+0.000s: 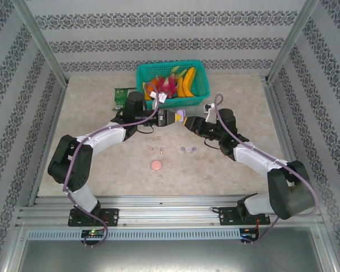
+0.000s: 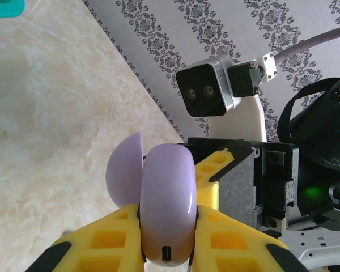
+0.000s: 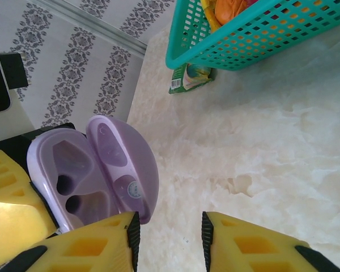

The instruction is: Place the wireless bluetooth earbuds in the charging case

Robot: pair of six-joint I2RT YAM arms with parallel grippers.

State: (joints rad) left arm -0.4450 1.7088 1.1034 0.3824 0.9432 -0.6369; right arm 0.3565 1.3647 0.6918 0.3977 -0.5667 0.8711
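Observation:
My left gripper (image 1: 173, 118) is shut on the lilac charging case (image 1: 182, 117), held above the table. In the left wrist view the case (image 2: 167, 187) sits edge-on between the yellow fingers (image 2: 107, 238), its lid (image 2: 123, 173) swung open. The right wrist view looks into the open case (image 3: 73, 175); both sockets are empty. My right gripper (image 3: 170, 238) is open just beside the lid's rim, with nothing between its fingers. The pinkish earbuds (image 1: 156, 151) and the lilac earbuds (image 1: 188, 150) lie on the table below. A closed pink case (image 1: 156, 165) rests nearer to me.
A teal basket (image 1: 199, 100) of toy fruit stands at the back centre, with a green packet (image 1: 120, 97) to its left. Patterned walls and metal posts enclose the table. The right arm's wrist camera (image 2: 207, 88) hangs close to the left gripper.

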